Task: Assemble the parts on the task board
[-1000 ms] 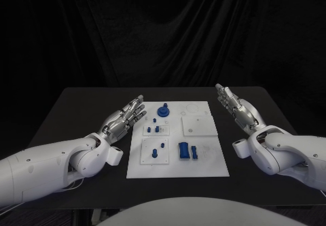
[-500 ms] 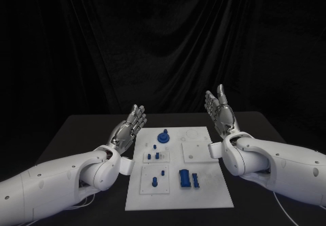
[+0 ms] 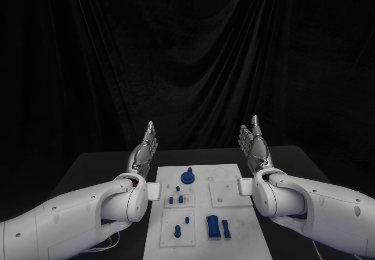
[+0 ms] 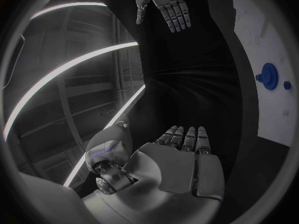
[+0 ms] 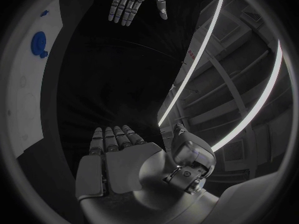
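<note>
Both white arms reach forward from the lower corners of the head view, forearms angled upward. Left hand (image 3: pixel 143 150) raised, fingers straight, held together and pointing up, palm turned inward toward the other hand; nothing held. Right hand (image 3: pixel 254 145) mirrors it, upright, fingers extended, palm facing inward, holding nothing. Each wrist view shows the opposite hand flat with fingers extended (image 4: pixel 163 6) (image 5: pixel 132 1)

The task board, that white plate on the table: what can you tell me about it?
The task board is a flat white plate lying lengthwise on the black table, between the two raised hands, neither of which touches it. It looks like smooth plastic, with raised square panels and faint circular outlines. Small blue parts sit on it: a round knob-like piece at the far end, small pegs in the middle, two upright blocks near the robot.
</note>
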Tool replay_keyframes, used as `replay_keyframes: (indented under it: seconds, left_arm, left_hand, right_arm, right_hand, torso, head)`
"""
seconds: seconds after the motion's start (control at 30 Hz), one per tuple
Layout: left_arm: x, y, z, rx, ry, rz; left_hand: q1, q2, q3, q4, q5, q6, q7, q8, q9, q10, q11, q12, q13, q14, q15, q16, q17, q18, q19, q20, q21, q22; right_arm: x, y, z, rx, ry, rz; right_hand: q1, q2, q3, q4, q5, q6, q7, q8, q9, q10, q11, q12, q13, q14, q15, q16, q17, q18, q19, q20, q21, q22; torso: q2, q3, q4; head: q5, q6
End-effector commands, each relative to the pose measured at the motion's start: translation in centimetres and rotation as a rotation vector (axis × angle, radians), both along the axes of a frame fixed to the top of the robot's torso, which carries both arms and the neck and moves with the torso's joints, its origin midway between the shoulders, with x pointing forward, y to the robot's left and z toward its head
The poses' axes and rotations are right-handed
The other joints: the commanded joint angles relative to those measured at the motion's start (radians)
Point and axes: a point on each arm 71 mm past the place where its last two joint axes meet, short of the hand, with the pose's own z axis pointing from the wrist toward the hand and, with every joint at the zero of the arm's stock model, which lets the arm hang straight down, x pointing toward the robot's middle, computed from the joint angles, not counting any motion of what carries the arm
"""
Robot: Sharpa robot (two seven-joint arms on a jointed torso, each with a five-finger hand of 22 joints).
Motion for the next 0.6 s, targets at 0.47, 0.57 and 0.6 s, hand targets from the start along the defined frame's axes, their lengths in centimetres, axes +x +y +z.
replay_keyframes:
  seconds: [0.47,0.57,0.6]
  left_arm:
    - [0.08,0.41,-0.02,0.026,0.031,0.085]
    - [0.08,0.41,-0.02,0.026,0.031,0.085]
    - [0.08,0.41,-0.02,0.026,0.031,0.085]
  left_hand:
    - [-0.172,-0.022,0.047,-0.019,-0.005,-0.006,0.002,-0.005,-0.001,-0.001,0.006,-0.006,-0.001,0.0,-0.007,-0.007,-0.001,-0.013,0.001,-0.005,-0.006,-0.002]
    - [-0.283,-0.022,0.047,-0.019,-0.005,-0.006,0.002,-0.005,-0.001,-0.001,0.006,-0.006,-0.001,0.0,-0.007,-0.007,-0.001,-0.013,0.001,-0.005,-0.006,-0.002]
    - [-0.283,-0.022,0.047,-0.019,-0.005,-0.006,0.002,-0.005,-0.001,-0.001,0.006,-0.006,-0.001,0.0,-0.007,-0.007,-0.001,-0.013,0.001,-0.005,-0.006,-0.002]
  right_arm:
    - [-0.04,-0.2,-0.24,0.001,0.026,-0.027]
    - [-0.04,-0.2,-0.24,0.001,0.026,-0.027]
    - [-0.04,-0.2,-0.24,0.001,0.026,-0.027]
  right_hand:
    - [-0.006,0.001,0.0,-0.003,-0.003,-0.005,-0.001,-0.004,-0.001,-0.003,0.0,-0.004,-0.001,0.0,-0.005,-0.003,-0.001,-0.007,0.0,-0.005,-0.004,-0.001]
    - [-0.006,0.001,0.0,-0.003,-0.003,-0.005,-0.001,-0.004,-0.001,-0.003,0.0,-0.004,-0.001,0.0,-0.005,-0.003,-0.001,-0.007,0.0,-0.005,-0.004,-0.001]
    - [-0.006,0.001,0.0,-0.003,-0.003,-0.005,-0.001,-0.004,-0.001,-0.003,0.0,-0.004,-0.001,0.0,-0.005,-0.003,-0.001,-0.007,0.0,-0.005,-0.004,-0.001]
  torso:
    - [-0.001,0.0009,-0.0004]
    - [-0.001,0.0009,-0.0004]
    - [-0.001,0.0009,-0.0004]
  head:
    - [0.0,0.001]
    - [0.0,0.001]
    - [0.0,0.001]
